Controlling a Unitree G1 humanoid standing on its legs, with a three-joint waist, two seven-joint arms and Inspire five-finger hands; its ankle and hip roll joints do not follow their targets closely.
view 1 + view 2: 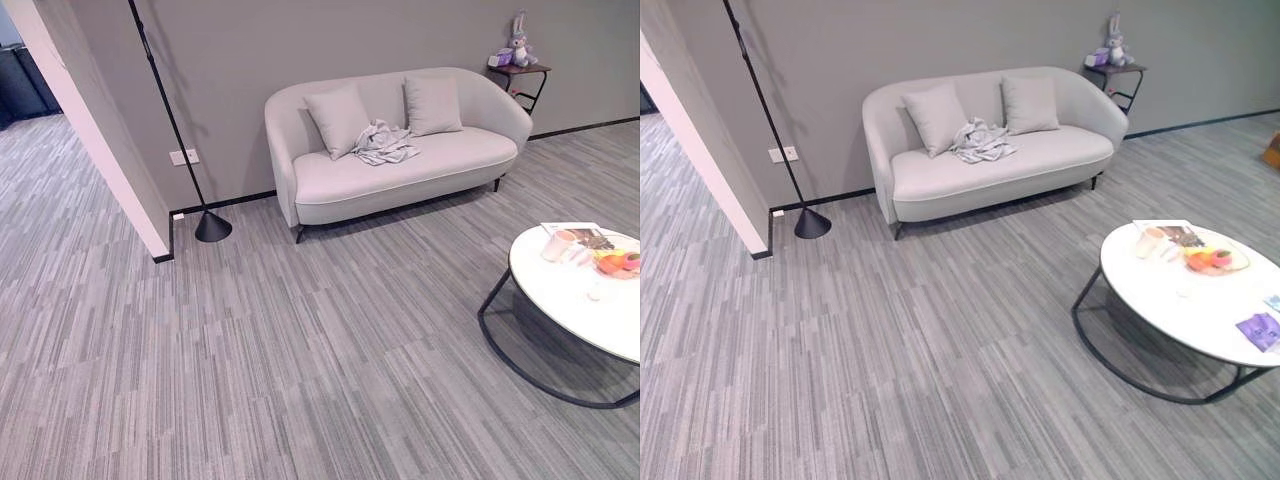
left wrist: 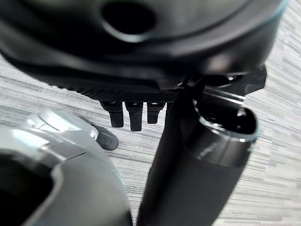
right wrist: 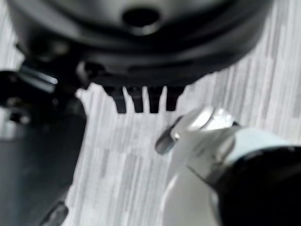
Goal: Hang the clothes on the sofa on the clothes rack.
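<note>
Looking across the room, we see the clothes [image 1: 384,143] lying in a crumpled grey heap on the seat of the sofa [image 1: 400,175], close to its back edge and between two cushions [image 1: 338,119], touching the one on our left. Nothing has been picked up yet, so we judge the task to be at its very start: the approach to the sofa.

Our left hand [image 2: 134,113] hangs over bare carpet with its fingers straight and relaxed, holding nothing. Our right hand [image 3: 141,101] is the same, loose and free above the floor.

A round white counter [image 1: 1185,300] stands well apart from the sofa, on our right, with a few small items near its far edge. A black pole on a cone-shaped base [image 1: 212,226] stands against the wall to the left of the sofa; whether it is the clothes rack, we cannot tell.

The next move calls for walking up to the front edge of the sofa, keeping left of the counter, until the heap is within reach of a hand.
</note>
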